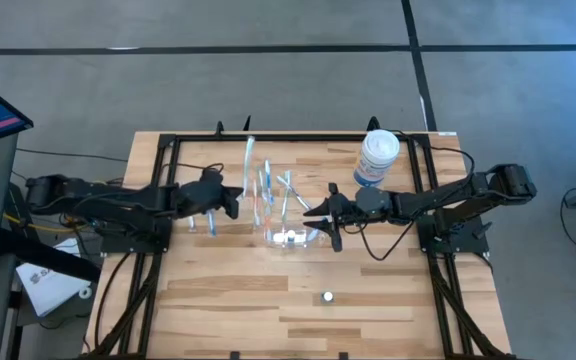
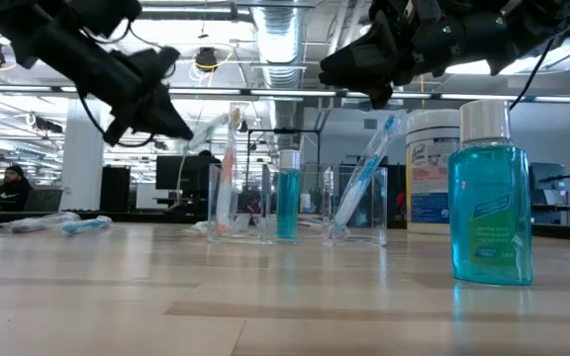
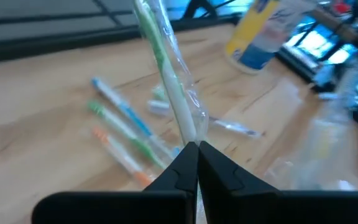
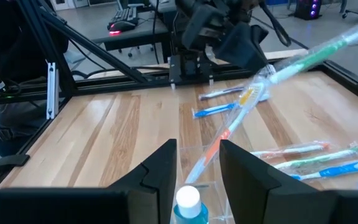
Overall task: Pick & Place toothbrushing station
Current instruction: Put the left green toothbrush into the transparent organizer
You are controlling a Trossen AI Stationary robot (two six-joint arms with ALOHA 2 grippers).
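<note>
Pale wooden worktop (image 1: 268, 300) carries a clear organiser (image 1: 293, 236) at its middle, loose wrapped toothbrushes (image 1: 268, 190) lying just behind it and a white tub (image 1: 377, 157) farther right. Left gripper (image 3: 196, 148) hangs left of the organiser, jaws pressed together on a wrapped green-and-white toothbrush (image 3: 166, 68) (raised off the wood, tilted). Right gripper (image 4: 197, 163) hovers over the organiser, jaws spread, above a blue-liquid bottle (image 4: 187, 207).

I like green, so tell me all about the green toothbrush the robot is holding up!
The green toothbrush is thin, green and white, sealed in a clear crinkly wrapper. The left gripper is shut on one end, holding it in the air, tilted, with its other end pointing up and toward the back edge of the table. Only the gripper touches it. Other wrapped toothbrushes lie on the wooden table below.
</note>
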